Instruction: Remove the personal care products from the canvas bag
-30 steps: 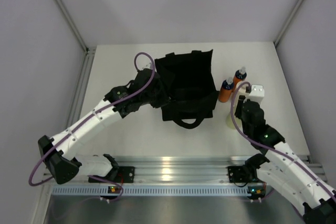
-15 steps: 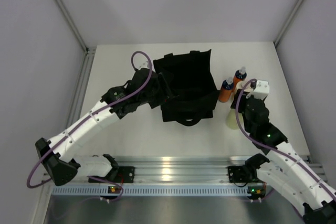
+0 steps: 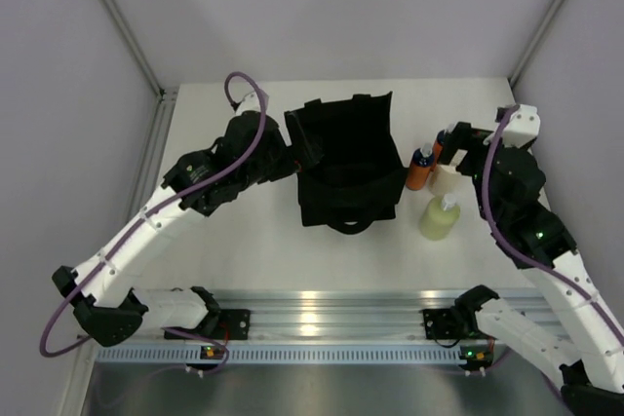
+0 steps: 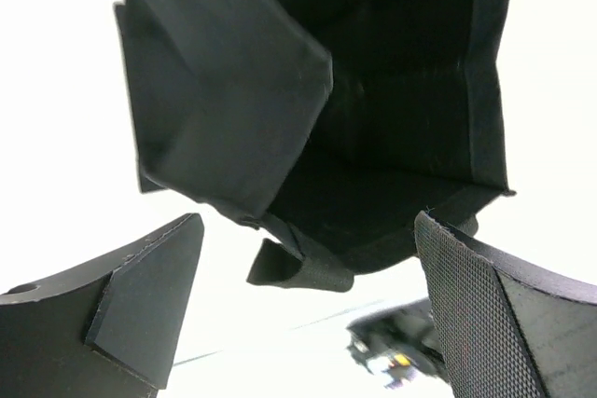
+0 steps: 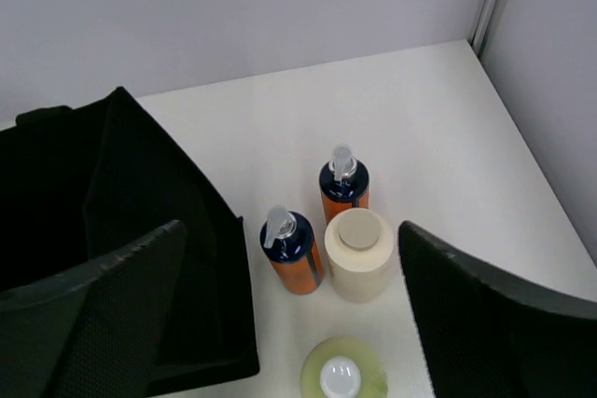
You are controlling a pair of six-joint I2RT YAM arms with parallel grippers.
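The black canvas bag stands open near the table's middle, and its inside looks dark with nothing showing in it. All personal care products stand on the table right of the bag. They are two orange bottles, a cream-white cylinder and a pale yellow-green bottle. My right gripper hovers open above them, touching none. My left gripper is open just off the bag's left wall, with a loop handle below it. In the top view, the far orange bottle is partly hidden by my right gripper.
The yellow-green bottle stands nearest the front edge, beside the cream cylinder and the near orange bottle. Walls and frame posts close in the table at left, right and back. My left gripper sits by the bag's left rim.
Both grippers have opened. The left one let go of the bag's left edge and drew back. The right one released the yellow-green bottle and rose toward the far right.
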